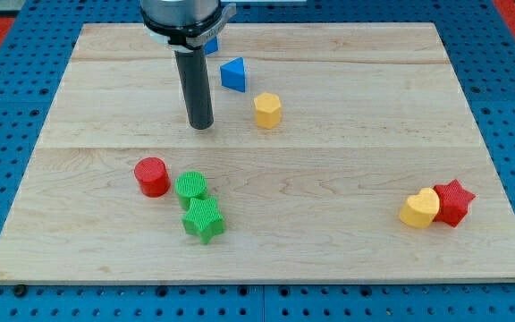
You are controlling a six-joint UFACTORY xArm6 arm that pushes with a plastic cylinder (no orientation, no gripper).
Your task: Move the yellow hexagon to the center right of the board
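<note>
The yellow hexagon (267, 110) lies on the wooden board (329, 170) in the upper middle. My tip (201, 126) rests on the board to the view's left of the hexagon, apart from it by a clear gap. A blue triangle (232, 74) lies just above and left of the hexagon, to the right of the rod.
A red cylinder (152, 176), a green cylinder (191, 188) and a green star (204, 220) cluster at the lower left. A yellow heart (420, 208) touches a red star (453, 201) at the lower right. Another blue block (210, 43) is mostly hidden behind the arm.
</note>
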